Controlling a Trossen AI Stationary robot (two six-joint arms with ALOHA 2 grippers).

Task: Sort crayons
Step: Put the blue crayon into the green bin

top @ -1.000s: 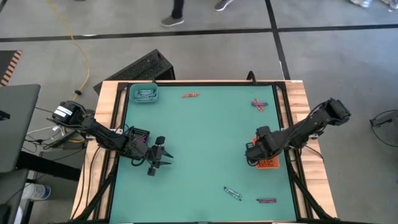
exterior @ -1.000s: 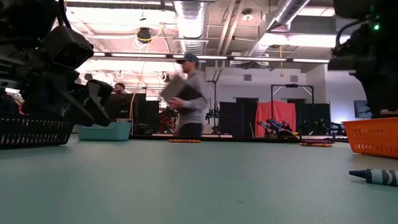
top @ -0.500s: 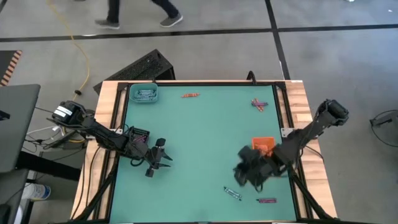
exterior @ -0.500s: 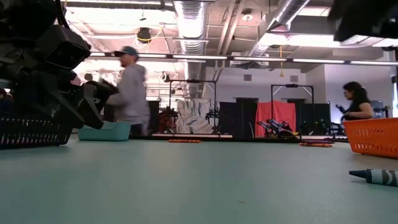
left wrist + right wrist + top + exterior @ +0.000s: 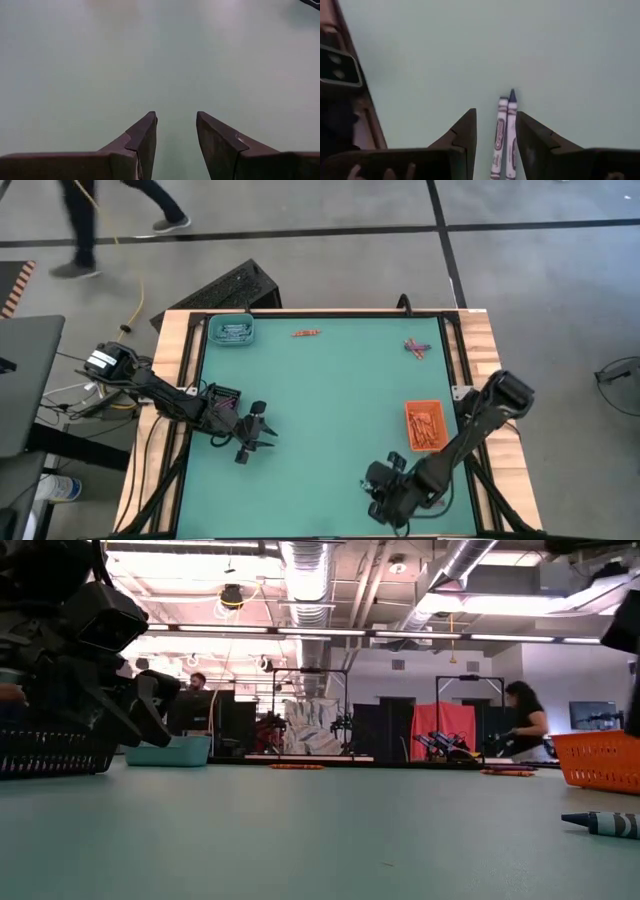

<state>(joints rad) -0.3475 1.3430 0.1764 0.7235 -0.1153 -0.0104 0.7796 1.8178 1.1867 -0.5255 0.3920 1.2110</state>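
Observation:
Two crayons point(image 5: 503, 134), one in a purple-and-white wrap and one dark blue, lie side by side flat on the green table. My right gripper point(image 5: 495, 112) hangs open over them near the table's near right edge point(image 5: 383, 494), pointing steeply down with a finger on either side of them and touching neither. A blue-grey crayon point(image 5: 605, 824) shows in the low view. Orange crayons point(image 5: 305, 333) and a purple and orange pair point(image 5: 416, 347) lie near the far edge. My left gripper point(image 5: 262, 434) waits open at the left, with nothing between its fingers point(image 5: 176, 116).
An orange tray point(image 5: 425, 426) holding crayons stands at the right. A teal tray point(image 5: 231, 331) sits at the far left corner, and a black tray point(image 5: 222, 397) lies beside my left arm. The table's middle is bare green mat. People move in the room behind.
My right gripper has swung from above the orange tray toward the table's near edge and a little left. It has sunk slightly and rolled about its wrist, and now hangs over the two crayons. People have walked past behind the table.

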